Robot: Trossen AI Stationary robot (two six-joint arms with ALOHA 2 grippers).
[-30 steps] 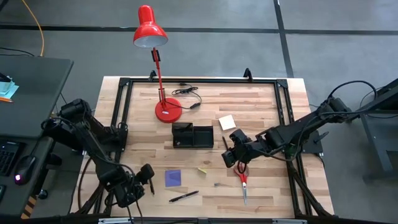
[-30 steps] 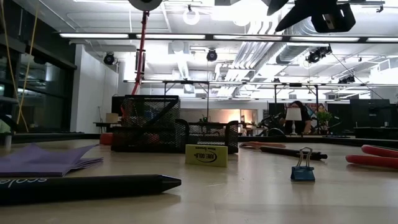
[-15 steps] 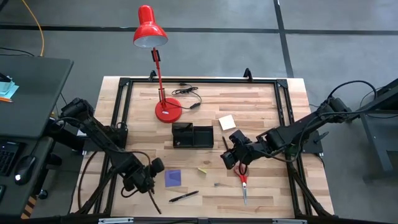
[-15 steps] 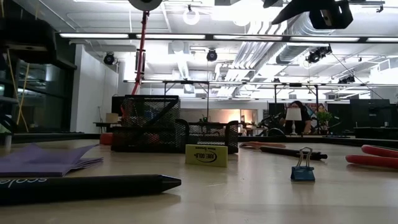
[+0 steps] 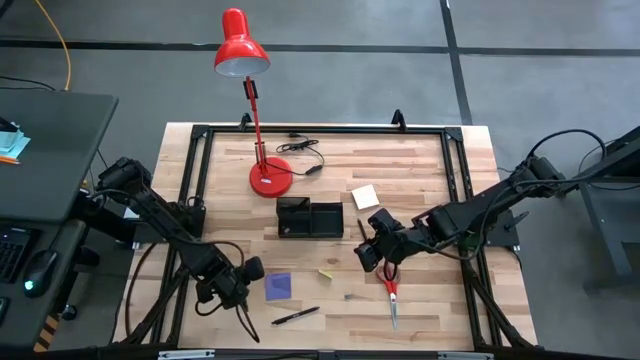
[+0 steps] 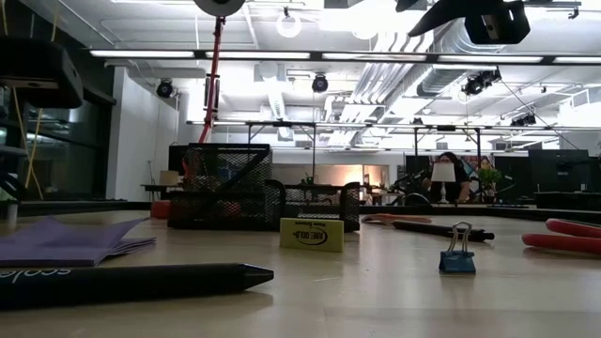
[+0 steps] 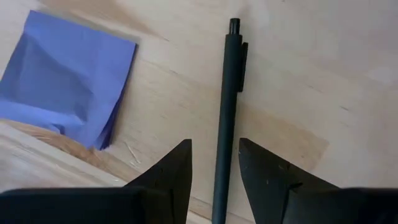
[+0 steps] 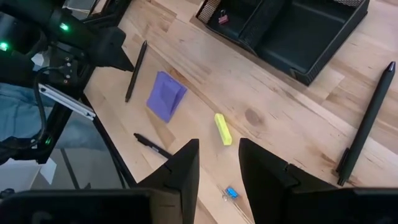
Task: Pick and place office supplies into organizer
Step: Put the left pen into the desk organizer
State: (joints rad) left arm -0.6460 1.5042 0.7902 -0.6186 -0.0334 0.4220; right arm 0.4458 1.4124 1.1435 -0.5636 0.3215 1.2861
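Note:
My left gripper (image 5: 245, 278) is open, near the table's near-left part. It hangs over a thin dark pen (image 7: 225, 118) that lies on the wood; its fingers stand on either side of the pen's near part, and I see no touch. The pen also shows in the right wrist view (image 8: 135, 71). A purple note pad (image 5: 279, 286) lies beside it, a second pen (image 5: 295, 316) nearer the front edge. My right gripper (image 5: 372, 255) is open and empty above the table, between a third pen (image 5: 362, 232) and the red-handled scissors (image 5: 390, 285). The black organizer (image 5: 310, 217) stands mid-table, a yellow note pad (image 5: 365, 196) to its right.
A red desk lamp stands on its round base (image 5: 270, 178) behind the organizer, its cord (image 5: 305, 160) on the table. A yellow eraser (image 5: 325, 272) and a small blue binder clip (image 8: 231, 193) lie between the two grippers. A black frame (image 5: 195, 180) runs round the table.
My left gripper has moved slightly and come a little lower beside the purple note pad, and now stands over the pen there; most of that move came in the first half second. In the low view the left arm has come in at the upper left.

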